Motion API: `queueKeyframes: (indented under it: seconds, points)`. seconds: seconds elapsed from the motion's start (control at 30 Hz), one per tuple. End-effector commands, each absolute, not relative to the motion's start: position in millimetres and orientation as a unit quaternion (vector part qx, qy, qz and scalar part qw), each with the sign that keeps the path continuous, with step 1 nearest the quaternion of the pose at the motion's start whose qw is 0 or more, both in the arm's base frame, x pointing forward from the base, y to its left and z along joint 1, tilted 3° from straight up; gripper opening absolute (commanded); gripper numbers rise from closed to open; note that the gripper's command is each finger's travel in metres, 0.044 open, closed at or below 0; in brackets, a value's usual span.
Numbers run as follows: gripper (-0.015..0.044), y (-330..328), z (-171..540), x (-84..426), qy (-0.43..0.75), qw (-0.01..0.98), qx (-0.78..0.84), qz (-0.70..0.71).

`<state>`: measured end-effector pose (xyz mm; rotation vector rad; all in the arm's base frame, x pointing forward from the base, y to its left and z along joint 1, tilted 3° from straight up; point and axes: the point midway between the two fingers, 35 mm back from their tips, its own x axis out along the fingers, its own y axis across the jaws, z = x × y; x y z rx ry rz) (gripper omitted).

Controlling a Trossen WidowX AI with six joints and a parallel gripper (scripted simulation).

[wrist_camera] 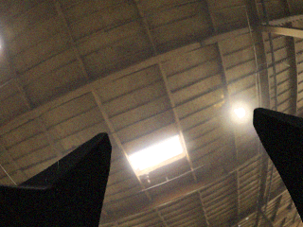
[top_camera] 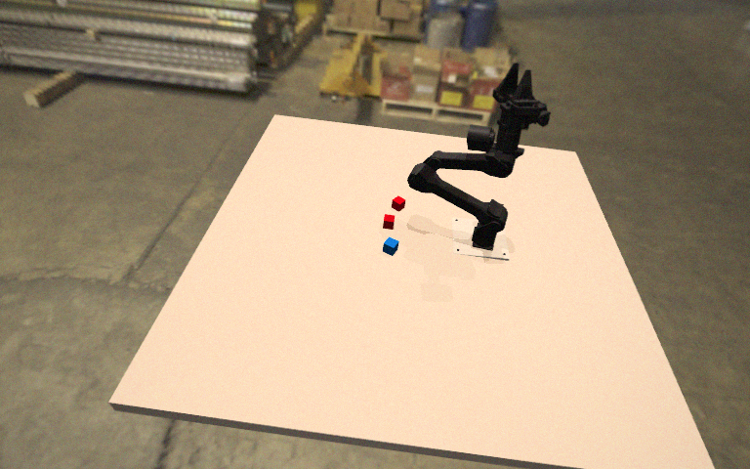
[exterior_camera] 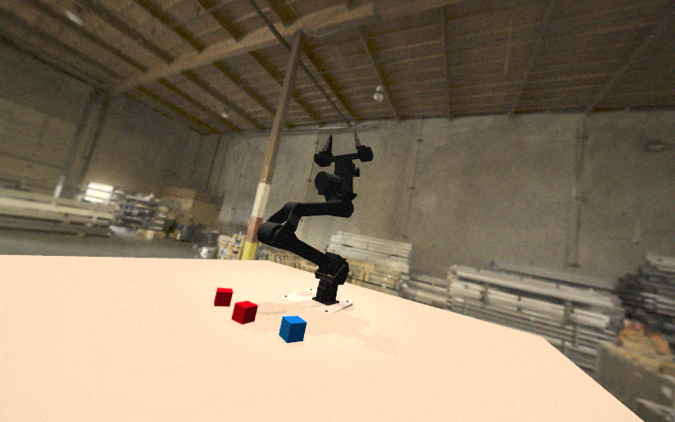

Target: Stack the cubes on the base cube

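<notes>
Two cubes (top_camera: 397, 203) (top_camera: 389, 221) (exterior_camera: 223, 296) (exterior_camera: 244, 312) showing plain red, darker on shaded sides. Third cube (top_camera: 390, 245) (exterior_camera: 293, 329) showing solid blue. Arm (top_camera: 459, 195) (exterior_camera: 301, 249) and gripper (top_camera: 518, 88) (exterior_camera: 343, 141) (wrist_camera: 184, 129) appearing black. Tabletop (top_camera: 331, 342) (exterior_camera: 148, 348) showing pale peach, base plate (top_camera: 464, 252) (exterior_camera: 293, 296) whitish with dark dots. Pillar (exterior_camera: 258, 204) displaying brown, white, reddish and yellow bands.

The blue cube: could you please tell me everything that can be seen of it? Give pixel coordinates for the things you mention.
The blue cube (top_camera: 390, 246) (exterior_camera: 293, 329) is a plain block with flat faces and crisp edges, its top brighter than its darker sides. It looks like smooth, matte material, though the pictures cannot settle what. It sits level on the pale table, turned at an angle to both cameras, nearest of the three cubes to the exterior camera. Only the table touches it. The wrist view does not show it.
</notes>
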<state>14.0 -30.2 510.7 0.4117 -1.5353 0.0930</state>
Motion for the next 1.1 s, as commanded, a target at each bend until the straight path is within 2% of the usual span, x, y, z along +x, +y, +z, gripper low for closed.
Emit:
queueKeyframes:
  seconds: [0.0,0.13,0.17,0.67,1.07]
  points:
    - [0.0374,-30,511,13,-0.690,0.699,0.183,0.041]
    - [0.0269,-24,516,-4,-0.711,0.688,0.141,0.028]
    - [0.0265,-22,518,-10,-0.719,0.682,0.131,0.026]
    - [0.0265,30,531,-92,-0.821,0.569,-0.002,0.036]
    - [0.0265,102,523,-129,-0.859,0.487,-0.137,0.074]
